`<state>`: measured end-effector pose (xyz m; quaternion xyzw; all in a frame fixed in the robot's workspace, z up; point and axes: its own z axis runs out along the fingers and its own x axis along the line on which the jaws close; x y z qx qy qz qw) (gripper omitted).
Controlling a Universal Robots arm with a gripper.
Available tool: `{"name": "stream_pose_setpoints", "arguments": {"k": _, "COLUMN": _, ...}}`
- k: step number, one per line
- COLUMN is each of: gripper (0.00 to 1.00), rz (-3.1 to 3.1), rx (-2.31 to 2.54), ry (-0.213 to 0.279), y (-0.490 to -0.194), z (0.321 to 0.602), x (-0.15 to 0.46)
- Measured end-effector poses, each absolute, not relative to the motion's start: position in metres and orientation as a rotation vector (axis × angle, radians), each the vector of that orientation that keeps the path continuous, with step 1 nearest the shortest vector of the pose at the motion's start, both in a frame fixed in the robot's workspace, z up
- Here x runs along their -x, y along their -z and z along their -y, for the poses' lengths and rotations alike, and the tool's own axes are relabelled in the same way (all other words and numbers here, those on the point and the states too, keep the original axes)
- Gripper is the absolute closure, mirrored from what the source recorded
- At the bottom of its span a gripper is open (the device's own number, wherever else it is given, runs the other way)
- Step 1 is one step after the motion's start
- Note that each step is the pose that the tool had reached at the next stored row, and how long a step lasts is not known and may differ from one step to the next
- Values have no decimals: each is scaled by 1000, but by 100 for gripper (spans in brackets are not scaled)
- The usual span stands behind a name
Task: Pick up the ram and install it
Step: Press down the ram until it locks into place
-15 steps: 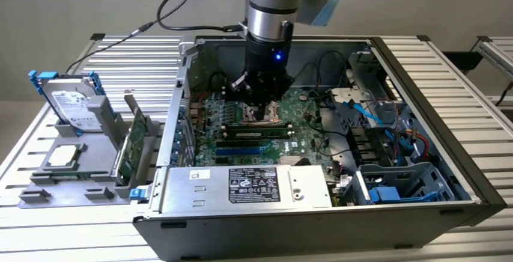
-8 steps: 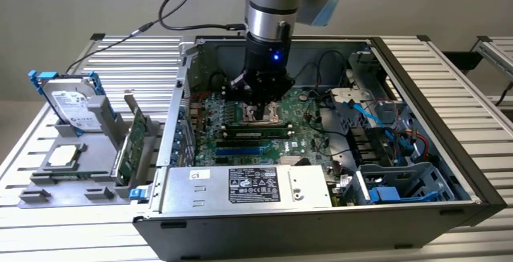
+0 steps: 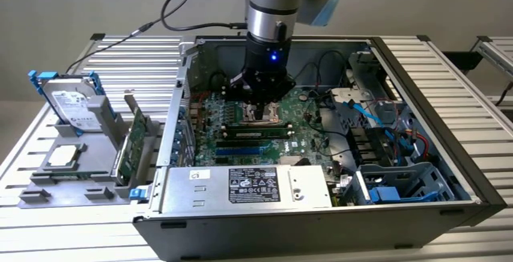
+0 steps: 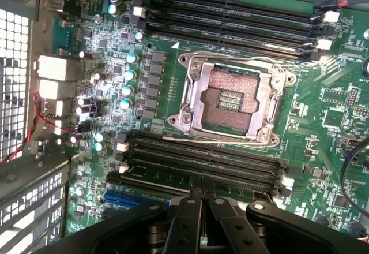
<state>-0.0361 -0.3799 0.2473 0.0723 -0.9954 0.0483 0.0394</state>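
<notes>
The gripper (image 4: 201, 193) hangs over the motherboard (image 3: 301, 118) inside the open computer case (image 3: 417, 82), jaws clenched on nothing. The ram (image 3: 258, 134) sits in a memory slot just beside the CPU socket (image 4: 226, 99) (bare, its retention frame shut).

Hidden and cut-off parts

The arm (image 3: 268, 9) runs off the top edge of the exterior view. Its gripper (image 3: 258, 97) covers part of the motherboard (image 3: 301, 127) behind it. In the wrist view, the gripper (image 4: 202, 191) is cut off by the picture's edge and hides part of the memory slots (image 4: 202, 164). The words on the power supply label (image 3: 252, 185) are too small to read.
</notes>
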Motion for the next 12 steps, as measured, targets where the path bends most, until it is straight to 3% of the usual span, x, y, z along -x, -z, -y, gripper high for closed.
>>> {"name": "stream_pose_setpoints", "arguments": {"k": 12, "gripper": 89, "rz": 3103, "rx": -69, "ry": -151, "y": -247, "z": 380, "x": 36}}
